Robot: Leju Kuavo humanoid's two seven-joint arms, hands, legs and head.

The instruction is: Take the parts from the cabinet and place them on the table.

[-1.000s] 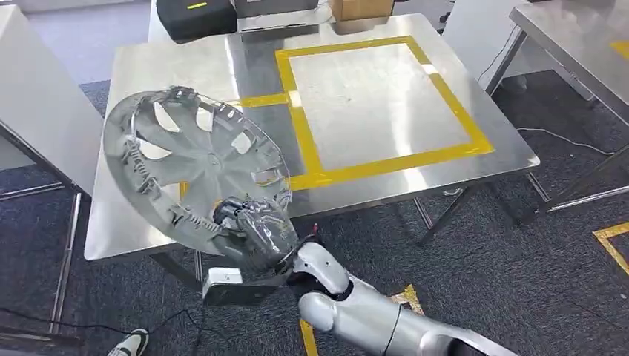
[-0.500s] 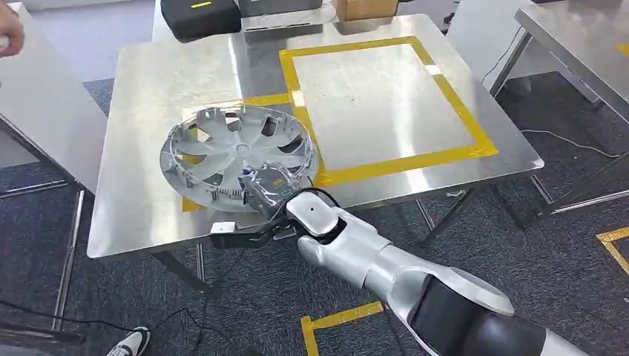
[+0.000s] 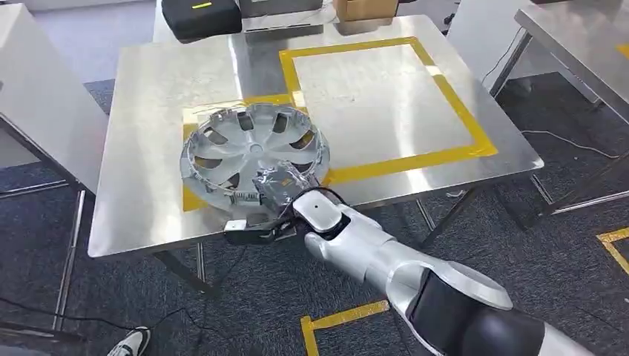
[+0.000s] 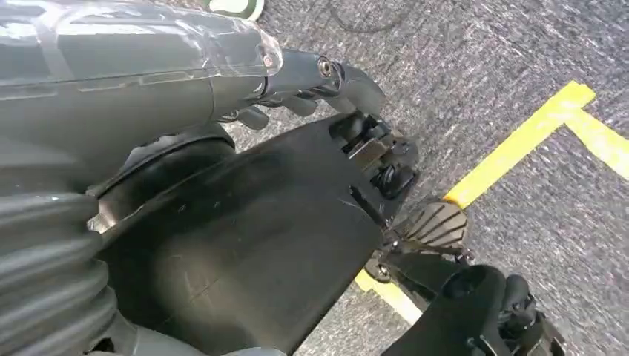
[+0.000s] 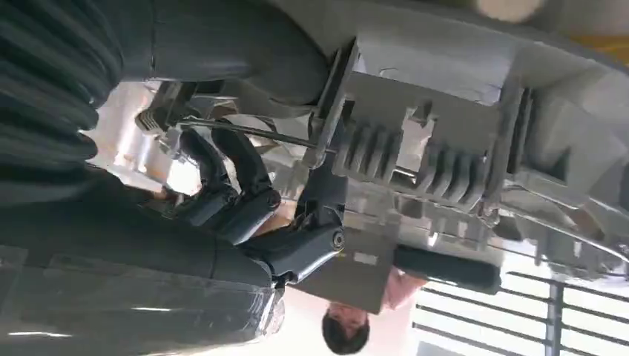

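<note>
A silver wheel cover (image 3: 252, 144) lies hollow side up on the steel table (image 3: 148, 89), over the near left corner of a yellow tape frame (image 3: 452, 111). My right hand (image 3: 280, 184) reaches in from the table's front edge and grips the cover's near rim. In the right wrist view, dark fingers (image 5: 237, 200) curl around the ribbed clips of that rim (image 5: 445, 148). My left hand (image 4: 222, 67) hangs over the grey carpet with nothing in it and its fingers (image 4: 352, 78) loosely stretched out.
A black case (image 3: 200, 16) and a cardboard box (image 3: 363, 7) sit at the table's far edge. Other tables stand at the left (image 3: 37, 96) and right (image 3: 578, 37). A shoe (image 3: 133, 343) and cables lie on the carpet at the front left.
The wheel cover went from tilted up beyond the table's front left to flat on the table, further right and deeper in. My right arm stretched forward with it.
</note>
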